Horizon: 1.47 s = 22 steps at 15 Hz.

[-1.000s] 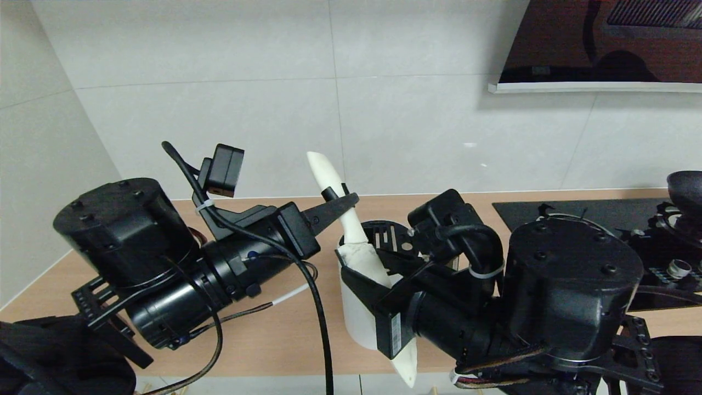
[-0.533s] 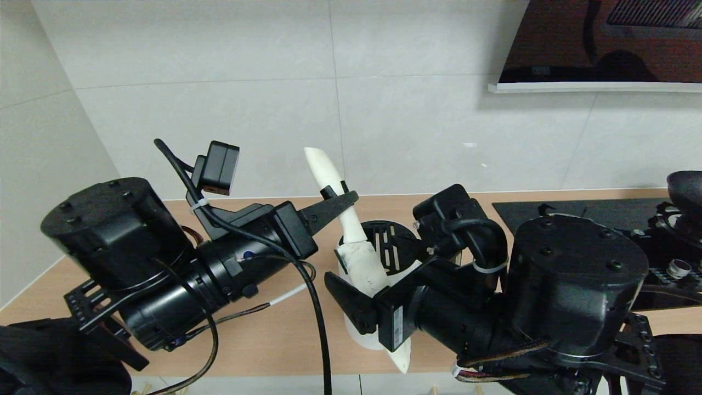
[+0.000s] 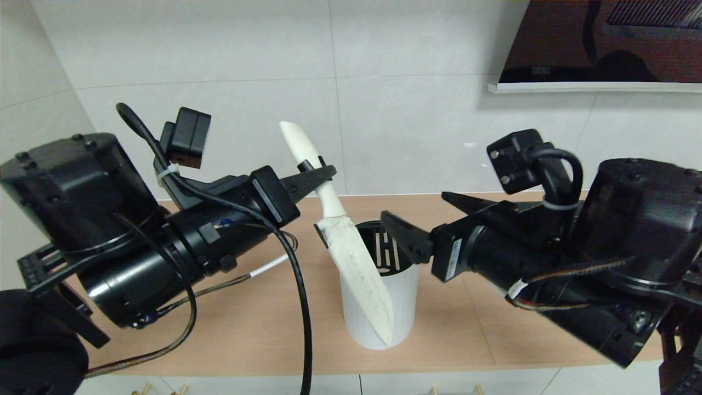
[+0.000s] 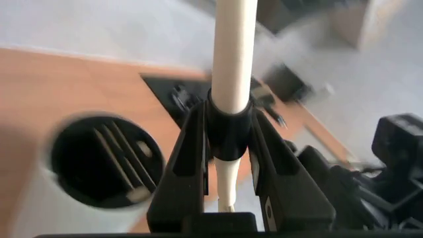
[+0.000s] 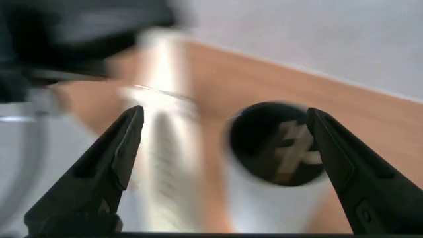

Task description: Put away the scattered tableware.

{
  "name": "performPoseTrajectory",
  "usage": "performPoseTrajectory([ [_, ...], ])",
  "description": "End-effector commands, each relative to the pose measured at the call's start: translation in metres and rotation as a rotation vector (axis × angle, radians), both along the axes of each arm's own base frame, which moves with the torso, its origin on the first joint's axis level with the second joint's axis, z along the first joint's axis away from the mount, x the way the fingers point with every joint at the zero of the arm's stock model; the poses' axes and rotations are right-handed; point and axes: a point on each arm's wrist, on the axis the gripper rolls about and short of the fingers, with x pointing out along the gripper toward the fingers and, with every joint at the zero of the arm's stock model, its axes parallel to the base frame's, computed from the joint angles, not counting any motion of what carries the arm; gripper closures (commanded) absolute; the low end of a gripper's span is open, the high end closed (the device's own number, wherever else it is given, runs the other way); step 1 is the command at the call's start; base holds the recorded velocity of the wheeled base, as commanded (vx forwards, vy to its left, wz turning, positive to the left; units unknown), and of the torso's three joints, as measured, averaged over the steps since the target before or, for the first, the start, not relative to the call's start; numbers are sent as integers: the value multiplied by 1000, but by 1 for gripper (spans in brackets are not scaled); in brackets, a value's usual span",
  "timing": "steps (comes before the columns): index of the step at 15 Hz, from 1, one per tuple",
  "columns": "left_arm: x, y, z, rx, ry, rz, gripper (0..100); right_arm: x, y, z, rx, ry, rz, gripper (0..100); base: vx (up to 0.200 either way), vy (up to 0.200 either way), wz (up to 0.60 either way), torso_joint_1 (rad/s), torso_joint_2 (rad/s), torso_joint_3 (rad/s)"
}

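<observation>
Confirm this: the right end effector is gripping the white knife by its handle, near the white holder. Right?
No, the left end effector is gripping the white knife by its handle, near the white holder. The head view shows it; the right end effector is open.

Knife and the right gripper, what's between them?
Head view: the white holder shows there, its slotted top between knife and open right gripper.

Head view: bright, even, diffuse light; soft shadow on the wall [image 3: 417, 126] beneath the glossy dark panel [image 3: 603, 44], which carries reflections. Left wrist view: holder [image 4: 39, 198] and bench [image 4: 39, 79] smeared by blur. Right wrist view: knife [image 5: 168, 132] and holder heavily blurred
</observation>
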Motion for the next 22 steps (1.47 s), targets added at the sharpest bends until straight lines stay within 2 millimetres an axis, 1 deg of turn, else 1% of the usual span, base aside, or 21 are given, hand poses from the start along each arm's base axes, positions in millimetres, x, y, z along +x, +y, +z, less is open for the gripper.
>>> performPoseTrajectory([
  [1,0,5,40,-22,-33,154,100,15,-38,26,45,-45,-99,0,0,0,0,0,0,0],
  [3,5,0,53,59,-66,267,100,23,-50,26,40,-44,-140,0,0,0,0,0,0,0],
  [4,8,-8,55,92,-91,283,100,26,-54,25,38,-43,-160,0,0,0,0,0,0,0],
  [5,10,-19,59,147,-137,301,100,29,-59,26,40,-45,-180,0,0,0,0,0,0,0],
  [7,17,-34,66,287,-232,389,100,31,-60,26,39,-44,-186,0,0,0,0,0,0,0],
  [8,16,-38,67,356,-254,477,100,31,-59,24,32,-40,-186,0,0,0,0,0,0,0],
  [9,13,-42,66,383,-253,507,100,32,-59,22,29,-36,-186,0,0,0,0,0,0,0],
  [10,7,-55,60,386,-257,534,100,33,-58,20,24,-31,-186,0,0,0,0,0,0,0],
  [11,7,-63,58,388,-282,557,100,34,-57,18,19,-25,-186,0,0,0,0,0,0,0],
  [12,10,-65,55,399,-300,609,100,35,-56,16,11,-19,-186,0,0,0,0,0,0,0],
  [13,17,-73,47,423,-302,676,100,35,-56,15,10,-18,-188,0,0,0,0,0,0,0],
  [14,16,-81,45,398,-312,694,100,34,-57,16,12,-20,-188,0,0,0,0,0,0,0],
  [15,20,-88,39,404,-314,688,100,34,-57,16,12,-20,-188,0,0,0,0,0,0,0],
  [19,27,-98,23,436,-297,673,100,34,-57,16,9,-24,-188,0,0,0,0,0,0,0],
  [21,27,-98,23,436,-297,673,100,34,-57,16,9,-24,-188,0,0,0,0,0,0,0],
  [22,33,-105,13,427,-302,676,100,34,-57,16,8,-23,-188,0,0,0,0,0,0,0],
])
